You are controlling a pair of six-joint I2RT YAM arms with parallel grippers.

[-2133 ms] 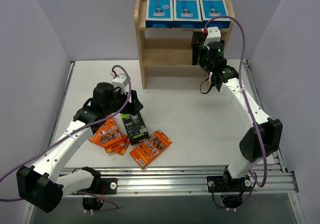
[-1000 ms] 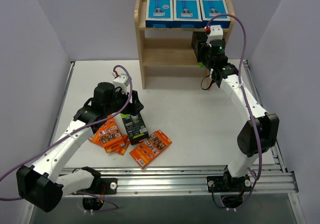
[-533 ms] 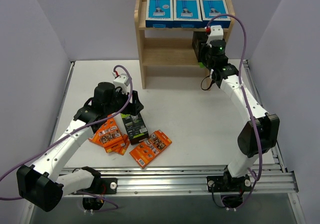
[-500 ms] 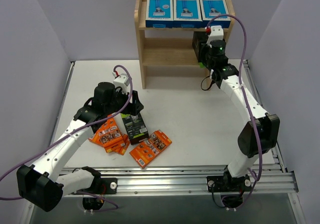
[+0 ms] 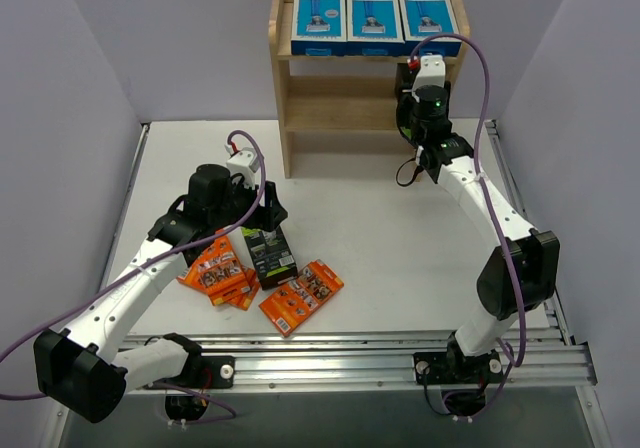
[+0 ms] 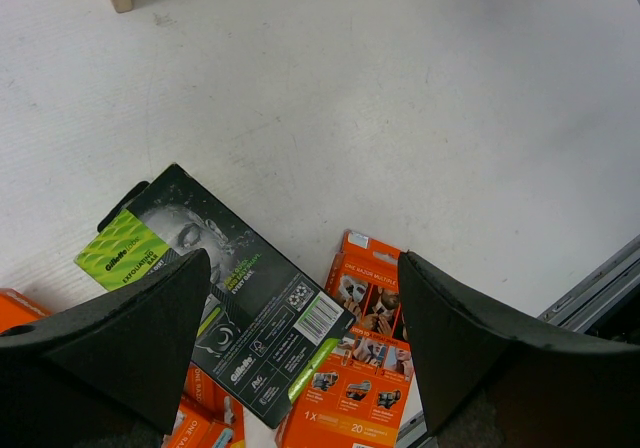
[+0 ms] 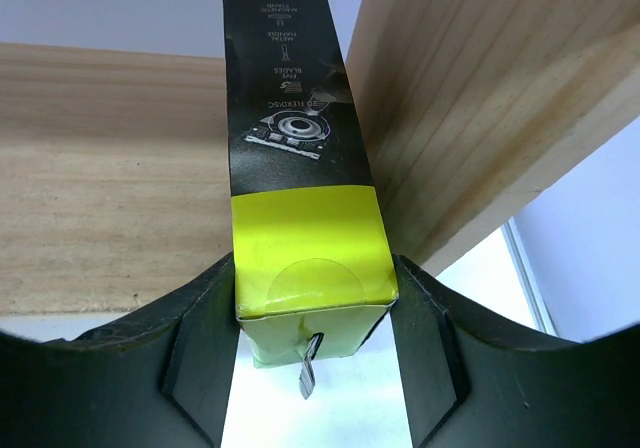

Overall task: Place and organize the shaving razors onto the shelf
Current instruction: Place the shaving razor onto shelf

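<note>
Grasps black-and-lime razor box (image 7: pixel 295 168) in right hand (image 7: pixel 312 293) beside shelf (image 7: pixel 470 98) panel; hangs left hand (image 6: pixel 300 263), released, over second black-and-lime box (image 6: pixel 250 298) on worktop (image 6: pixel 400 98).

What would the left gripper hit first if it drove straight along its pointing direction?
Likely the bare white worktop ahead of the left gripper, beyond the black-and-lime box; depth is unclear.

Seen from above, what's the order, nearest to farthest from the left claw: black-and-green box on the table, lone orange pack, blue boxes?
1. black-and-green box, right by the left gripper.
2. lone orange pack, farther toward the near edge.
3. blue boxes, on the shelf, top tier, far back.
</note>
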